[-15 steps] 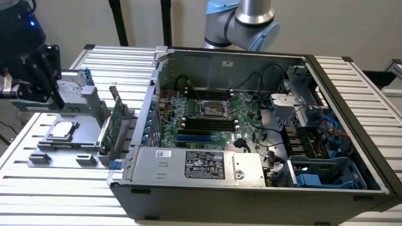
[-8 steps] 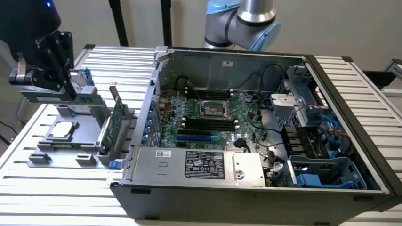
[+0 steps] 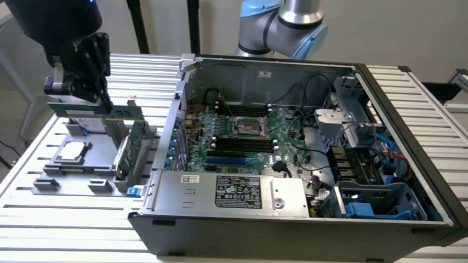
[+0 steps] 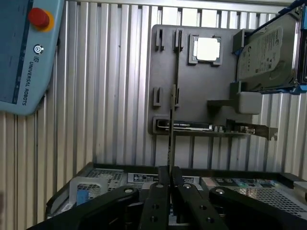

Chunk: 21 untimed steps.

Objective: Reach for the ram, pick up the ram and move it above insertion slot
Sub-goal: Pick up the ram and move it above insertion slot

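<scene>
Far on the exterior view's left, my claw (image 3: pixel 93 99) hangs above the grey tray (image 3: pixel 44 167), clamped on the ram (image 3: pixel 72 108). The stick sits lengthwise under my fingers, well apart from the case (image 3: pixel 292 219). From the wrist I see the ram (image 4: pixel 170 124) edge-on, a thin dark line running down into my claw (image 4: pixel 168 184), with the fingers (image 4: pixel 156 196) pressed to either face.

I judge it light and stiff but easily hurt: thin board, small chips, contacts along one long edge. It should be held by the flat faces near mid-length and not squeezed hard — a tilt would let it swing or slip.

On the tray lie a square chip (image 3: pixel 73 150) and a green card (image 3: pixel 130 150) stood on edge. Beyond them the open case shows the motherboard (image 3: pixel 241 131) with its dark long slots (image 3: pixel 245 143). I take those for the target, though I cannot tell which one is free.

How deep my grip sits on the ram is hard to make out, and its far end is masked by my own fingers. The arm's upper part is cut off.
</scene>
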Each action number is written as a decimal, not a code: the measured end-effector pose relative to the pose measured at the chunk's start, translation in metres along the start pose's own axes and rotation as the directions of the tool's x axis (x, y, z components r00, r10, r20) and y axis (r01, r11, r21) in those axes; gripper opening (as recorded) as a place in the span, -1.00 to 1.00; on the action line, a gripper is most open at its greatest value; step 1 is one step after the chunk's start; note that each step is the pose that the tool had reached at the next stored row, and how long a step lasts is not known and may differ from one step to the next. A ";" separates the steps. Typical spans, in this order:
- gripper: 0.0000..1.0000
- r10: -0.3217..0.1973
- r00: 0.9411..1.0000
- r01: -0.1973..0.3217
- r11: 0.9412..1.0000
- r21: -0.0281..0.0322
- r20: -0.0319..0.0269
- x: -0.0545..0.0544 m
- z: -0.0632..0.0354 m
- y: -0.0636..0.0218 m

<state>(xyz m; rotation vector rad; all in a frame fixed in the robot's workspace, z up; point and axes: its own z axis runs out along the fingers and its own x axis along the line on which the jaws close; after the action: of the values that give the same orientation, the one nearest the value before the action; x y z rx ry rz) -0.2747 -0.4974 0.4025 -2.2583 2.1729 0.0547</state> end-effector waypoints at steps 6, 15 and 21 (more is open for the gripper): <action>-0.73 0.000 1.000 0.000 1.000 0.000 0.002 0.000 -0.0036 -0.0272; -0.73 0.000 1.000 0.000 1.000 0.000 0.008 0.000 -0.0044 -0.0681; -0.73 0.000 1.000 0.000 1.000 0.000 0.010 -0.001 -0.0049 -0.0955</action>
<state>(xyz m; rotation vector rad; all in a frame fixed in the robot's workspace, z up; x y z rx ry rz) -0.1792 -0.4930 0.4056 -2.2534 2.1681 0.0664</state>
